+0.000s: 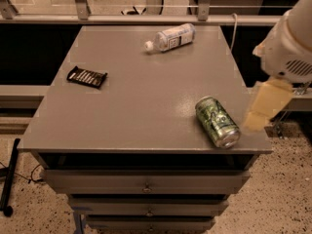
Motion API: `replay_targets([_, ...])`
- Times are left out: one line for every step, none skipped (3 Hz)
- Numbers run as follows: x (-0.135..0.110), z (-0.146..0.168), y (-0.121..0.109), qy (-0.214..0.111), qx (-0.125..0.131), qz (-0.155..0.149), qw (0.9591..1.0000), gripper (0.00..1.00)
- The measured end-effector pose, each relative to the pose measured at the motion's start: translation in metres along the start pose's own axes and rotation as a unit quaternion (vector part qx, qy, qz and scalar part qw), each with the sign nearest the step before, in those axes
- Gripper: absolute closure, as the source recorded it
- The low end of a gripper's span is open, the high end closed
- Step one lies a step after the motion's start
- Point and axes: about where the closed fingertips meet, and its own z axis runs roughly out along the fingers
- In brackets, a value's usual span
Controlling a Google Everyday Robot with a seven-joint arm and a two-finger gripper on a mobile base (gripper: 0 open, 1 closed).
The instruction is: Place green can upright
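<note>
Camera view shows the green can lying on its side near the front right corner of the tabletop, its long axis slanting from the middle of the table toward that corner. One silver end faces the front edge and sits close to it. I cannot tell whether that end carries the pull tab. My judgement is that a drink can like this is light, smooth and slippery. Its thin wall would dent under a hard squeeze, and on its side it will roll readily; here that could carry it off the front or right edge. The safest hold is probably across the round body at about mid-length, with only moderate pressure, so that it can be tipped up onto a flat end. The gripper hangs just past the right edge of the tabletop, well above the can and just beside it. It seems to be apart from the can and holds nothing that I can see. It is spread wide open. A clear bottle lies on its side near the back edge. A dark packet lies near the left edge, well apart from the can.
</note>
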Motion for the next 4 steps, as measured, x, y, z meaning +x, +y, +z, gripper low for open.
replay_targets([-0.020, 0.039, 0.008, 0.014, -0.015, 0.049, 0.9986, 0.00])
replay_targets([-0.031, 0.079, 0.009, 0.037, -0.033, 0.112, 0.9925, 0.00])
replay_targets([-0.034, 0.107, 0.007, 0.038, -0.058, 0.205, 0.9763, 0.00])
replay_targets([-0.031, 0.124, 0.005, 0.034, -0.067, 0.294, 0.9528, 0.00])
